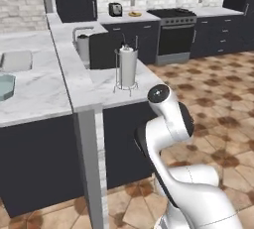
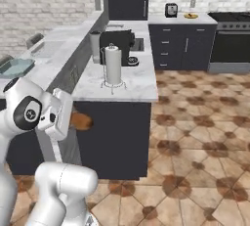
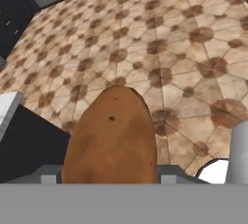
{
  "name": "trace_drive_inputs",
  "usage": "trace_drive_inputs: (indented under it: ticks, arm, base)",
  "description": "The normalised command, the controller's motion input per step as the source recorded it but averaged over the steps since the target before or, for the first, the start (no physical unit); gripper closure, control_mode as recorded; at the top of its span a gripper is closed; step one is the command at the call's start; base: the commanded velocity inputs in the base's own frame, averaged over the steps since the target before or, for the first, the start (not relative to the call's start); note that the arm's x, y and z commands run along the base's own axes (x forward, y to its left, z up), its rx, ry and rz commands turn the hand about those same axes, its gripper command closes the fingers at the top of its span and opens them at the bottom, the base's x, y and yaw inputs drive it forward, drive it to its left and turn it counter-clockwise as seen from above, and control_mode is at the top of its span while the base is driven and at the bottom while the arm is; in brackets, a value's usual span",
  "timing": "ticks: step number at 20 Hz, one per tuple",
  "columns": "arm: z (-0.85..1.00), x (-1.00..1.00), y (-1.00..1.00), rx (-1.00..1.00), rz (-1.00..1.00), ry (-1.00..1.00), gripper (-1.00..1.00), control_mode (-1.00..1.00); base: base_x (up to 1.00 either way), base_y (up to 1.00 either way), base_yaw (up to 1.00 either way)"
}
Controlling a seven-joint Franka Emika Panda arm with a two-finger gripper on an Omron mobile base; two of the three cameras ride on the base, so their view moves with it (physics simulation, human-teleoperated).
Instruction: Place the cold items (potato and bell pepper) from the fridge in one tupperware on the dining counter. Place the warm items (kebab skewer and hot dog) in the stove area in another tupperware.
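The pale teal octagonal tupperware (image 1: 4, 86) is seen at the far left of the dining counter (image 1: 39, 94) in the left base view, and nothing can be made out inside it; in the right base view it (image 2: 17, 67) sits far left on the same marble top. Just beyond it lies the flat whitish rectangular tupperware (image 1: 16, 60), whose inside also appears bare. A paper towel holder (image 1: 127, 68) stands upright near the right end of the counter, with a dark coffee machine (image 2: 117, 45) farther back. A toaster (image 1: 115, 9) and a plate (image 1: 134, 14) are set on the far counter beside the stove (image 1: 176, 32).

The potato (image 3: 111, 138) is held in the gripper (image 3: 110, 174), low beside the dark base of the counter, above the tiled floor (image 3: 169, 48). In the hand view the jaws are closed on its near end from either side, and the brown body rises straight out between them. Its long axis is aligned with the gripper's reach, the rounded far end pointing away from the hand. In the right base view the potato (image 2: 81, 121) projects to the right from the white hand, roughly level, against the dark cabinet face
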Motion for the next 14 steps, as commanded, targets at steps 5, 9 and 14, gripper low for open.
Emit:
trace_drive_inputs:
  ticks: [5,9,14]
  arm:
    - [0.00,0.00,0.00,0.00,0.00,0.00,1.00,1.00]
    - [0.00,0.00,0.00,0.00,0.00,0.00,1.00,1.00]
    - [0.00,0.00,0.00,0.00,0.00,0.00,1.00,1.00]
  base:
    - [-0.57,0.66,0.01]
    - [-0.30,0.88,0.00]
    - [0.00,1.00,0.00]
